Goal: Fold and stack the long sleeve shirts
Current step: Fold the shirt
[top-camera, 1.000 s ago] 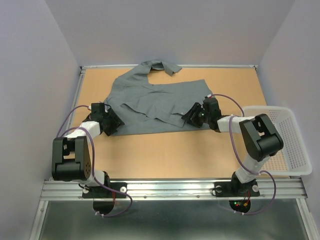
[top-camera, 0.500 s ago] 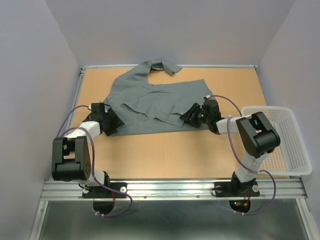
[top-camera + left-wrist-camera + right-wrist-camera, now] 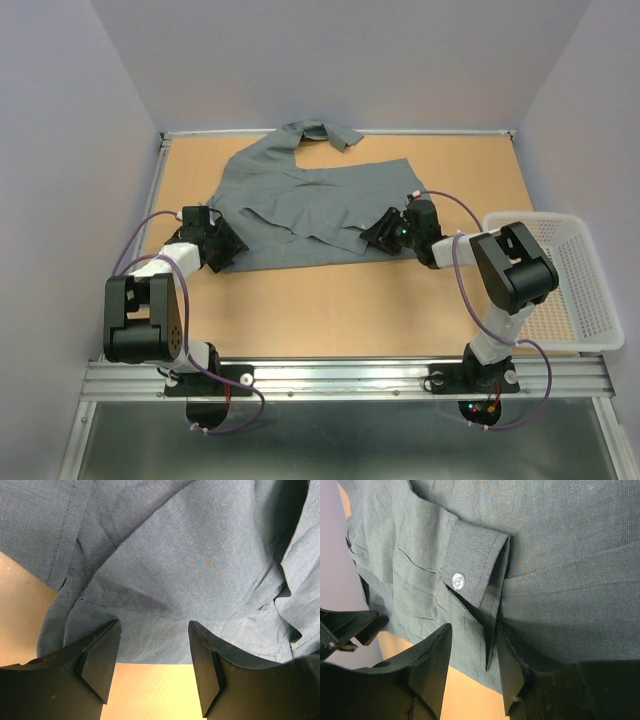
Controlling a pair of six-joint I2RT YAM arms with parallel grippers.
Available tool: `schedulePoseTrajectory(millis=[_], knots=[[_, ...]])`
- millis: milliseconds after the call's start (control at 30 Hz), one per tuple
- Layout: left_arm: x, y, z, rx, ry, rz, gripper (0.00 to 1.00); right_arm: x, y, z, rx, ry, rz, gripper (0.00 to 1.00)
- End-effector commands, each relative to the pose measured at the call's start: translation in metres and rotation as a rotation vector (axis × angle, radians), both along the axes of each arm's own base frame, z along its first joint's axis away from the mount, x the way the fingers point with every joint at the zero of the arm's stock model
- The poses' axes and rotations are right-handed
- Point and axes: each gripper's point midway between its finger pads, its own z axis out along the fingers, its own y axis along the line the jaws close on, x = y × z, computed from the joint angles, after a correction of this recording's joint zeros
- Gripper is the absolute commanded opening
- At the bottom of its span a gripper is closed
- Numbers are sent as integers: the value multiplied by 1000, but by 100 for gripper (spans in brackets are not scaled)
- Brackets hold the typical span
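Observation:
The long sleeve shirt [image 3: 310, 200], plain grey, lies spread on the far half of the table with a sleeve reaching to the back edge. My left gripper [image 3: 226, 246] sits at the shirt's near left corner. In the left wrist view this gripper [image 3: 152, 655] is open, with the hem [image 3: 150, 640] reaching just between its fingertips and bare table under them. My right gripper [image 3: 376, 235] is at the near right edge of the shirt. In the right wrist view it [image 3: 470, 655] is open, with a buttoned cuff [image 3: 470, 570] and a hanging fold of cloth between its fingers.
A white mesh basket [image 3: 545, 217] stands at the table's right edge, beside the right arm. Grey walls close in the table at the back and on both sides. The left arm's gripper [image 3: 347, 625] shows at the left of the right wrist view.
My right gripper has slid a little to the left onto the shirt's edge, and its jaws have narrowed. The left arm and the shirt have not moved.

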Motion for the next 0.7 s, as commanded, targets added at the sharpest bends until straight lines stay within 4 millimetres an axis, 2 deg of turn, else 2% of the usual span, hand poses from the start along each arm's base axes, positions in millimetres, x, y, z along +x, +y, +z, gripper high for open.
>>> schedulePoseTrajectory(millis=[0, 133, 400, 567, 667], knots=[[-22, 6, -11, 31, 65, 2, 68, -3, -4, -15, -25, 9, -10, 46], [-21, 6, -10, 32, 61, -1, 68, -2, -2, -16, -20, 6, 3, 45], [-20, 7, -9, 42, 60, 1, 68, 0, 0, -14, -24, -15, 16, 33], [-21, 8, -9, 45, 63, 5, 68, 1, -3, -9, -35, -38, 12, 20], [-20, 10, -8, 51, 58, 8, 68, 5, -4, 3, -45, -80, 15, 12]])
